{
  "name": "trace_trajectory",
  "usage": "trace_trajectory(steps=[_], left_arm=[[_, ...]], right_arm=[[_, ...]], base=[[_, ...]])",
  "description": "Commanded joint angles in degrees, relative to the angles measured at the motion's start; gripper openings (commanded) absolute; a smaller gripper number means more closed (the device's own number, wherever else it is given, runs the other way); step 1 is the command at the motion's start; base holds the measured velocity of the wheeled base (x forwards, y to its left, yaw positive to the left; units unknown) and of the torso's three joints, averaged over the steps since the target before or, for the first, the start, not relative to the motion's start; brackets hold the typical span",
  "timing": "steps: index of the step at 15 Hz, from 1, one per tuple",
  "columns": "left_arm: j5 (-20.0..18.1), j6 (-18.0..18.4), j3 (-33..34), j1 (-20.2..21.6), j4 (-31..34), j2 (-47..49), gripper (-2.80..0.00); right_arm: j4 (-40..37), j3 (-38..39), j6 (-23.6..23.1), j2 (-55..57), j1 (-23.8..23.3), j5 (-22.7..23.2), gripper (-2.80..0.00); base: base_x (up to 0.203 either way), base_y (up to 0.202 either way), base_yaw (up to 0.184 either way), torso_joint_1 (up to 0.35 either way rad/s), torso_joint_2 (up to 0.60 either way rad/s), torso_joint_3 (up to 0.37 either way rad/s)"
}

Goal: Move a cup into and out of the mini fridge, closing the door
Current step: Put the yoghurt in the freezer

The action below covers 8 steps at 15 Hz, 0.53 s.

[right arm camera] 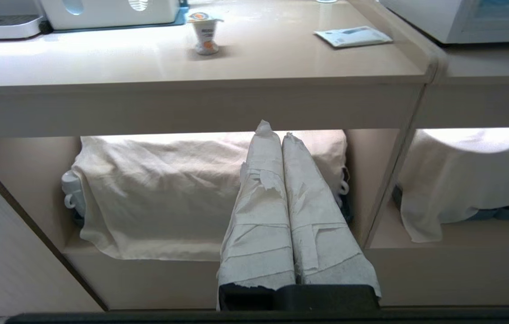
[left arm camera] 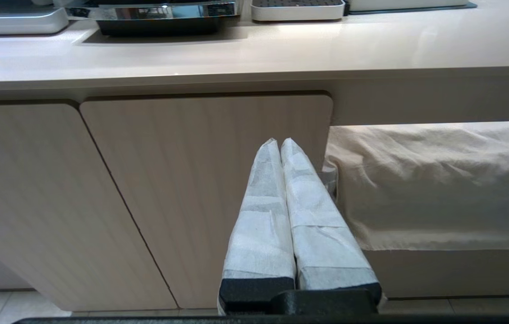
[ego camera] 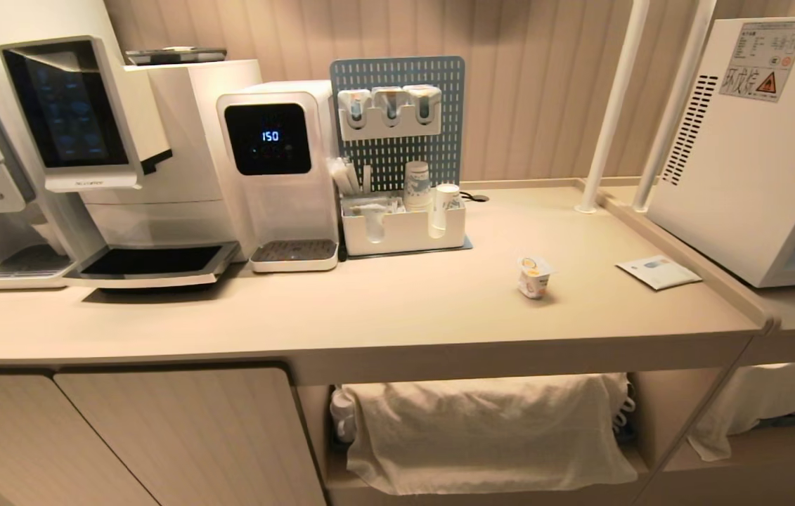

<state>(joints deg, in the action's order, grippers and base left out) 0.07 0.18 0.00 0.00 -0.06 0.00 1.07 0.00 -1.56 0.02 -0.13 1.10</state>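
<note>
The cup [ego camera: 534,275] stands upright on the desk [ego camera: 397,309], toward its right half and apart from everything else. Its square lid is in place. A flat white packet [ego camera: 657,272] lies to the right of the cup, near the desk's raised right edge.

The mini fridge [ego camera: 755,154] stands on the adjoining surface at the far right, its vented side and warning sticker facing the camera. Only a sliver of its front shows at the picture's right edge, so the state of the door cannot be judged.

Along the back of the desk, from left to right, stand a coffee machine [ego camera: 123,161], a water dispenser [ego camera: 278,169] with a lit display, and a white organiser [ego camera: 404,228] holding paper cups in front of a blue pegboard.

The left gripper [left arm camera: 280,143] hangs below desk level in front of a cabinet door [left arm camera: 200,189]; its paper-wrapped fingers are pressed together, holding nothing.

The right gripper [right arm camera: 274,130] hangs below desk level in front of an open shelf covered with a white cloth [right arm camera: 159,198]; its fingers are likewise pressed together and empty.
</note>
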Motion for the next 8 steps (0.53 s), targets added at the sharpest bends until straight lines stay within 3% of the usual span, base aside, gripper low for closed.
trace_trajectory(steps=[1,5,8], left_arm=[[0.0,0.0,-0.1,0.0,-0.1,0.0,-2.8],[0.0,0.1,0.0,0.0,0.0,0.0,-2.8],[0.0,0.1,-0.1,0.0,0.0,0.0,-2.8]], right_arm=[[0.0,0.5,0.0,0.0,0.0,0.0,-2.8],[0.0,0.5,0.0,0.0,0.0,0.0,-2.8],[0.0,0.5,0.0,0.0,0.0,0.0,-2.8]], base=[[0.0,0.196,0.001,0.002,0.0,0.002],[0.0,0.164,-0.005,-0.001,0.0,0.002],[0.0,0.0,0.0,0.0,0.0,0.0]])
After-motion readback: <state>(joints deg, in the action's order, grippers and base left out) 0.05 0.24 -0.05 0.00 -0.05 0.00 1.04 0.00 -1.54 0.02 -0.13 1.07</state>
